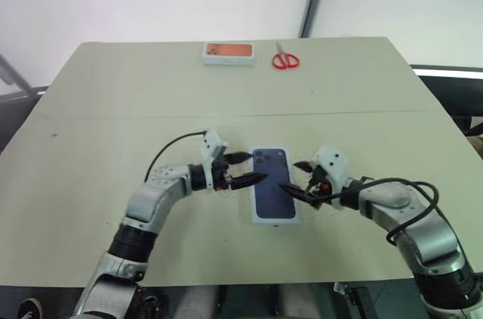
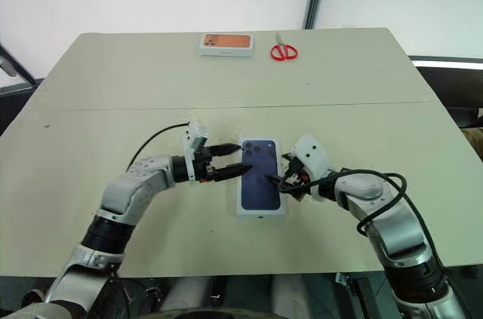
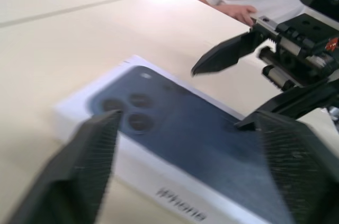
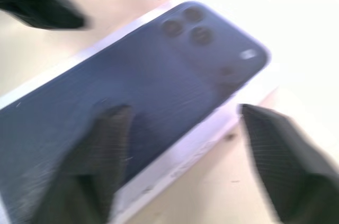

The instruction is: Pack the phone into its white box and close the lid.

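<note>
The left claw [image 1: 243, 169] is released, its two black fingers spread at the near-left edge of the closed white box [image 1: 274, 185], one tip over the lid's [image 1: 258, 210] edge. The right claw [image 1: 299, 178] is likewise released, fingers parted at the opposite long side, one tip resting over the navy phone picture on top. The box lies flat mid-bench [image 1: 113, 108]. At the far edge sit a small orange-topped box [image 1: 229, 53] and red scissors [image 1: 285, 57], well apart from it.
</note>
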Robot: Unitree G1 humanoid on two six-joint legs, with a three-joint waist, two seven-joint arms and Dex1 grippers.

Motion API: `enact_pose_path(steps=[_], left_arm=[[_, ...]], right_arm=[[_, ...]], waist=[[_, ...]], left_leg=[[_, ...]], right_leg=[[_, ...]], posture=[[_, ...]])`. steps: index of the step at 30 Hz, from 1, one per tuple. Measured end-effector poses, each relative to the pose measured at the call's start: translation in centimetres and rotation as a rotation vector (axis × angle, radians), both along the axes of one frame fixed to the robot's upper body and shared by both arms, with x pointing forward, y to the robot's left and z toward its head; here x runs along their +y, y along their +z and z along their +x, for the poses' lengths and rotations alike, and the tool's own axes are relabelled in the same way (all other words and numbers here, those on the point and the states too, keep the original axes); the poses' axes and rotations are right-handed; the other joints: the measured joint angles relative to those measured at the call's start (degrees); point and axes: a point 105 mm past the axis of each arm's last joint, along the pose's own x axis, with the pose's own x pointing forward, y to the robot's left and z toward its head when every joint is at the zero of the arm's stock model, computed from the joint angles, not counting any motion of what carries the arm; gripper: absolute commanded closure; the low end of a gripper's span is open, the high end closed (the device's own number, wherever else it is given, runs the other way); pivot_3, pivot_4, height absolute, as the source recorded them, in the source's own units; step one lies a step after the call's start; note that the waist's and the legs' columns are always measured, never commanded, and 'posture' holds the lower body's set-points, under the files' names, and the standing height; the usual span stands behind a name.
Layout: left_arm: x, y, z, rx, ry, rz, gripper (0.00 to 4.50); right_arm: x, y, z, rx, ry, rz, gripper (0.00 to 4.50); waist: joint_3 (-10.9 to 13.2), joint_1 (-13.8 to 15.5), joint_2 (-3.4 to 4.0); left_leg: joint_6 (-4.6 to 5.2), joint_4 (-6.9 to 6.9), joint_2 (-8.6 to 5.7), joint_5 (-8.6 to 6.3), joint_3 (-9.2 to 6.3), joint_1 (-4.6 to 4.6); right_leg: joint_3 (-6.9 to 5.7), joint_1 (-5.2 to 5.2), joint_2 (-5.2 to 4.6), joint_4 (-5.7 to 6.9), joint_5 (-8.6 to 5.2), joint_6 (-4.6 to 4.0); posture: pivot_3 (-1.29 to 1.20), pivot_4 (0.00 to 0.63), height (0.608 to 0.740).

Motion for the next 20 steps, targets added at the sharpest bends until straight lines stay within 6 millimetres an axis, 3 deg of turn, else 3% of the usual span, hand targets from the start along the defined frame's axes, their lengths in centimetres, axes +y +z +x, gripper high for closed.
enact_pose_path(steps=[4, 9, 12, 15, 18, 20], left_arm=[[1.9, 0.9, 0.6, -0.061, 0.043, 0.010, 0.00], [6.2, 1.3, 1.7, -0.127, 0.185, 0.062, 0.00], [7.2, -0.2, 0.7, -0.116, 0.184, 0.095, 0.00], [10.6, -2.3, -1.1, -0.058, 0.204, 0.174, 0.00], [14.4, -2.3, -2.2, -0.036, 0.294, 0.217, 0.00], [15.6, -1.8, -2.8, -0.047, 0.327, 0.224, 0.00]], right_arm=[[-0.5, 0.8, 0.2, -0.041, 0.006, 0.010, 0.05], [-1.4, 2.4, -0.5, -0.061, 0.036, 0.126, 0.05], [-1.8, 2.1, -0.8, -0.104, 0.045, 0.072, 0.05], [-3.7, 1.4, -2.0, -0.102, 0.043, 0.013, 0.05], [-6.3, 1.1, -3.5, -0.083, 0.015, -0.035, 0.05], [-7.4, 1.1, -4.6, -0.085, 0.010, -0.041, 0.05]], waist=[[0.0, 0.0, 0.01], [0.0, 0.0, 0.01], [0.0, 0.0, 0.02], [0.1, -0.1, 0.05], [0.1, 0.1, 0.08], [0.1, 0.5, 0.08]], left_leg=[[0.00, 0.02, 0.00, 0.00, 0.00, -0.06], [0.03, 0.00, -0.01, -0.02, 0.01, -0.06], [0.03, -0.02, -0.02, -0.02, 0.03, -0.06], [0.02, -0.08, 0.01, -0.02, 0.05, -0.17], [0.03, -0.02, 0.01, -0.02, 0.04, -0.28], [0.01, 0.02, 0.01, -0.03, 0.04, -0.28]], right_leg=[[0.00, -0.05, -0.01, 0.00, 0.00, 0.00], [0.00, -0.03, -0.04, -0.04, 0.00, 0.00], [0.00, -0.07, -0.10, -0.04, 0.00, 0.00], [0.03, -0.22, -0.14, -0.03, 0.00, -0.01], [0.04, -0.30, -0.20, -0.02, 0.00, -0.02], [0.07, -0.25, -0.24, -0.07, -0.03, -0.07]], posture=[[0.00, 0.150, 0.740], [0.00, 0.150, 0.740], [0.00, 0.150, 0.740], [0.00, 0.150, 0.740], [0.00, 0.150, 0.740], [0.00, 0.150, 0.740]])
